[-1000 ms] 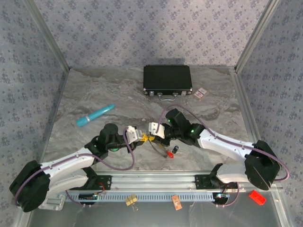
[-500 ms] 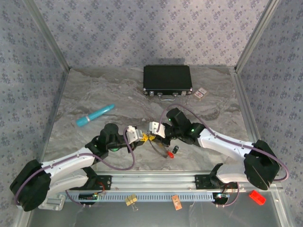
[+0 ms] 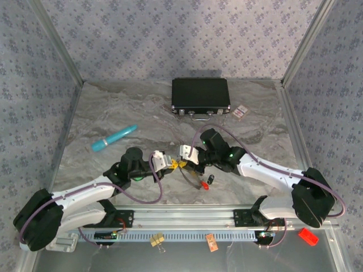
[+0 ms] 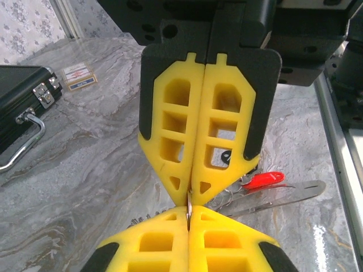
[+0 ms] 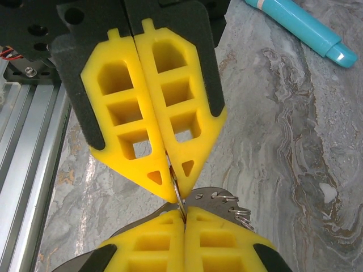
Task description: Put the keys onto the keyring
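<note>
1. The left gripper and the right gripper meet tip to tip.
2. Both are squeezed tight on the keyring, a thin wire running between their tips.
3. The keys hang from the keyring, above the table.

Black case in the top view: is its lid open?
No, the black case lies flat with its lid closed.
</note>
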Controlling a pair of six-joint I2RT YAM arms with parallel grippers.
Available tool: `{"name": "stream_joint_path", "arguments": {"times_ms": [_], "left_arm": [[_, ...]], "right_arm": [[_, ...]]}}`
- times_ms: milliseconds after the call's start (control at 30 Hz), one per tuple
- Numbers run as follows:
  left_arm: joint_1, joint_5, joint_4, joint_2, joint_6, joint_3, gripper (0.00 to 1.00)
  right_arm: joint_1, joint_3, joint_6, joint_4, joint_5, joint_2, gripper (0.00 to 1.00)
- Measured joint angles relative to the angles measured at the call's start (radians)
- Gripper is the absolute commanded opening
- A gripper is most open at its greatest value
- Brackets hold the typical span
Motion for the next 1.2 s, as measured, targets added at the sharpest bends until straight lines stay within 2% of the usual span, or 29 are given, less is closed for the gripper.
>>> {"name": "stream_joint_path", "arguments": {"times_ms": [67, 233, 333, 433, 567, 633, 767, 967, 1200], "left_arm": [[0.0, -0.006, 0.0, 0.0, 0.002, 0.001, 0.0], [0.0, -0.106, -0.047, -0.027, -0.001, 0.002, 0.0], [0.0, -0.206, -0.089, -0.079, -0.022, 0.011, 0.0], [0.0, -0.324, -0.125, -0.127, -0.063, 0.045, 0.0], [0.013, -0.508, -0.156, -0.171, -0.148, 0.09, 0.0], [0.045, -0.571, -0.178, -0.182, -0.193, 0.101, 0.0], [0.166, -0.638, -0.225, -0.195, -0.292, 0.106, 0.0], [0.309, -0.65, -0.245, -0.184, -0.397, 0.106, 0.0], [0.39, -0.616, -0.215, -0.109, -0.455, 0.106, 0.0]], "right_arm": [[-0.007, -0.003, 0.019, 0.011, -0.001, -0.001, 0.23], [-0.083, -0.082, 0.121, 0.137, 0.005, -0.108, 0.38], [-0.132, -0.136, 0.196, 0.198, 0.061, -0.233, 0.41], [-0.135, -0.142, 0.286, 0.211, 0.127, -0.328, 0.42], [-0.135, -0.124, 0.421, 0.187, 0.178, -0.369, 0.44], [-0.128, -0.11, 0.477, 0.17, 0.192, -0.362, 0.42], [-0.076, -0.053, 0.596, 0.115, 0.254, -0.278, 0.35], [0.087, 0.062, 0.711, 0.061, 0.363, -0.033, 0.39], [0.275, 0.256, 0.735, 0.044, 0.41, 0.315, 0.39]]}}
